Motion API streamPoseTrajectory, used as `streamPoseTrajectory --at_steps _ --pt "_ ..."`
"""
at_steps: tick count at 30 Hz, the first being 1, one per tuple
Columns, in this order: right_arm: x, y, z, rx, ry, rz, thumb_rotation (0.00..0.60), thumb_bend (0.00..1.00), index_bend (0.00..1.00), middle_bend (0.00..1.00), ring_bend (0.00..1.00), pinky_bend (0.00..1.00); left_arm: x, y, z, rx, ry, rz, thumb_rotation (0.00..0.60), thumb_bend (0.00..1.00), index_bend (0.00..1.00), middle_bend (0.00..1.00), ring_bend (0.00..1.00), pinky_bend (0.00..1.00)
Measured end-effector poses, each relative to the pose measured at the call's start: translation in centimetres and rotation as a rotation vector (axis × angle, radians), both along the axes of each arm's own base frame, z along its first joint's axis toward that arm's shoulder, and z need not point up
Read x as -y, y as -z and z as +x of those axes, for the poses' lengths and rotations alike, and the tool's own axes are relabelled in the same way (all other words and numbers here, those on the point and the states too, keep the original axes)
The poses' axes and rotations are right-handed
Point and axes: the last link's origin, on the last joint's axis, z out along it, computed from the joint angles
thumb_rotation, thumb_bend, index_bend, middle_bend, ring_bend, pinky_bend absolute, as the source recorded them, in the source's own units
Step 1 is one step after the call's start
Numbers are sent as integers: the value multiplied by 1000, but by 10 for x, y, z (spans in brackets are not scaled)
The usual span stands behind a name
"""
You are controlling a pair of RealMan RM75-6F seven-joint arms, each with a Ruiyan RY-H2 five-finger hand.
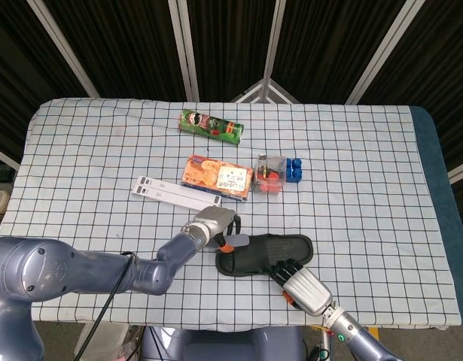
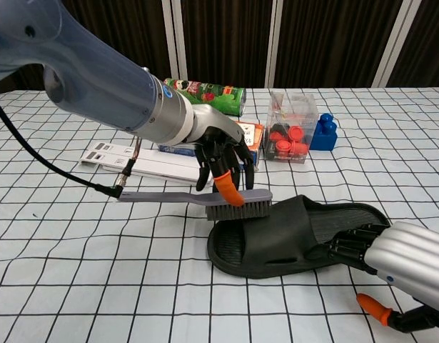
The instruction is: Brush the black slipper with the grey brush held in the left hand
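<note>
The black slipper lies flat near the table's front edge. My left hand holds the grey brush, whose bristles rest on the slipper's left end while the long handle sticks out to the left. In the head view most of the brush is hidden beneath that hand. My right hand sits at the slipper's right end with its dark fingers curled against the sole; how firmly it holds is unclear.
Behind the slipper lie a white flat strip, an orange snack box, a clear box of red pieces, a blue block and a green can. A black cable trails from the left arm.
</note>
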Motion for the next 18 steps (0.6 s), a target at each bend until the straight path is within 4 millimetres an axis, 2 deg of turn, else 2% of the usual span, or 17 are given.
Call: streamPoseTrajectory --at_steps 9,18 --pt "-2 0 -2 -16 8 8 600 603 179 248 200 239 9 23 18 154 47 20 600 747 534 669 541 553" --pt "-1 -1 -4 -23 13 7 600 603 179 248 200 239 10 27 22 203 58 43 600 747 534 669 541 553"
